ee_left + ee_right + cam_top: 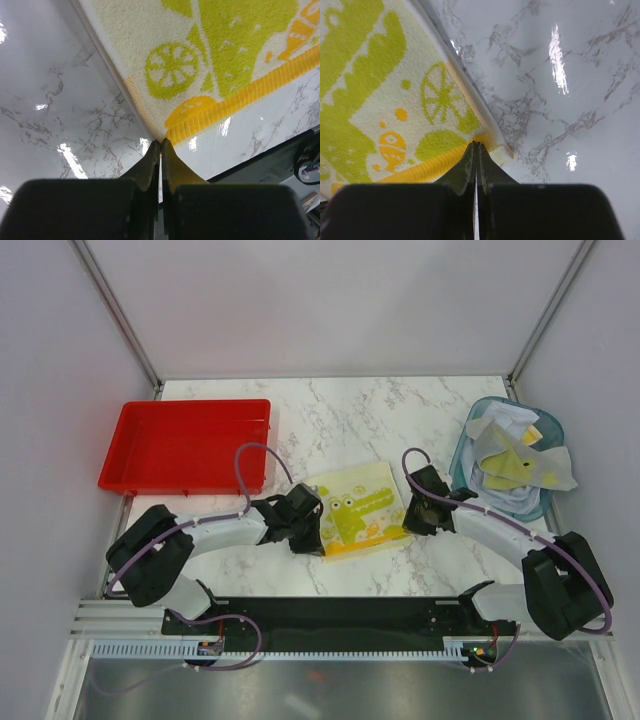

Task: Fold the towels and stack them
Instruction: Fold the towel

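**A:** Where is the towel that the arms are at?

**B:** The spread towel (355,512) lies near the middle of the desk (340,420), print side up. It is pale yellow cloth with a green crocodile, lemon slices and an orange hem along its near edge. From above it looks flat on the marble.

**A:** What is the left gripper doing?

**B:** The left gripper (314,532) sits at the towel's 8 o'clock corner. In its wrist view the jaws are clenched tight, and the corner where the orange hem ends runs straight into the tips. It is grasping that corner.

**A:** And the right gripper?

**B:** The right gripper (409,514) is at the towel's 3 o'clock side, close to the near corner. Its wrist view shows the jaws pressed together, with the tips over the orange hem just inside that corner. I cannot tell whether any cloth is caught between them.

**A:** Where are the other towels?

**B:** The heaped towels (515,465) sit crumpled in the teal basket (461,455) at 2 o'clock on the desk. They are white, grey and yellow, and some spill over the rim on the right side. The right arm's elbow lies just below the basket.

**A:** Anything else on the desk?

**B:** A red tray (185,445) stands at 10 o'clock, well apart from the spread towel.
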